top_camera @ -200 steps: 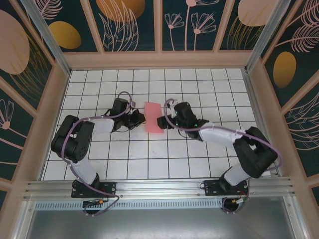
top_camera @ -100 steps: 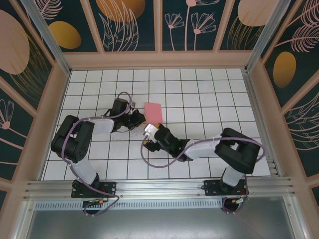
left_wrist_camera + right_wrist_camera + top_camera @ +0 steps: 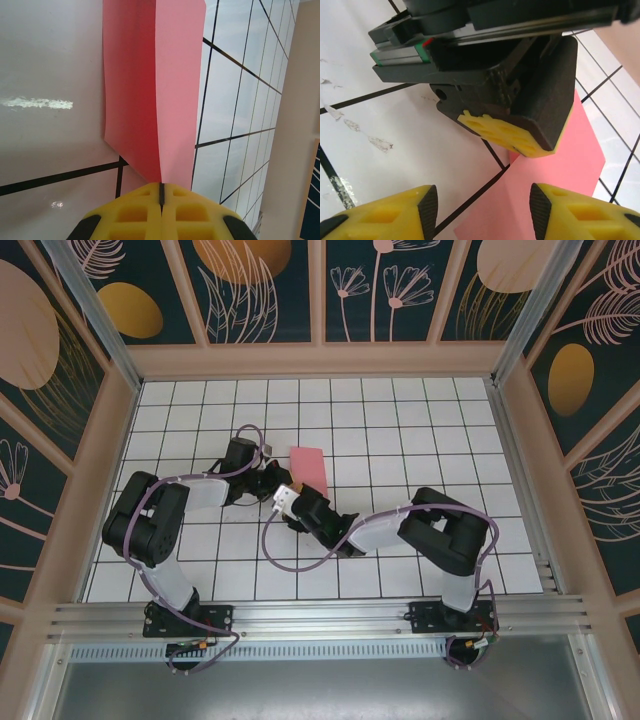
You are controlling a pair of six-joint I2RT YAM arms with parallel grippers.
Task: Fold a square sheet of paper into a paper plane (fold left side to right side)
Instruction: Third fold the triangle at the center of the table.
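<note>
**Left gripper pinches a folded pink sheet while the right gripper waits open beside it**

A white grid table [image 3: 400, 420] sits inside a walled enclosure. The left arm [image 3: 150, 525] rises from its base at the near edge, bends at a raised elbow on the left side, and stretches its forearm to the right toward the table's middle. The right arm [image 3: 440, 535] folds at its elbow on the right side and reaches its forearm low and far across to the left, so both wrists meet near the centre.

The pink sheet of paper [image 3: 309, 468] lies on the table just to the far side of centre, folded over into a narrow upright rectangle with two layers, one shaded darker than the other.

The left gripper [image 3: 274, 480] sits at the sheet's near left edge. Its yellow fingertips are pressed fully together, and the paper comes out from between them, clamped.

The right gripper [image 3: 288, 498] sits just near of the left gripper, facing it. Its yellow fingertips stand apart and grip nothing; the sheet's near corner shows in the gap between them.
</note>
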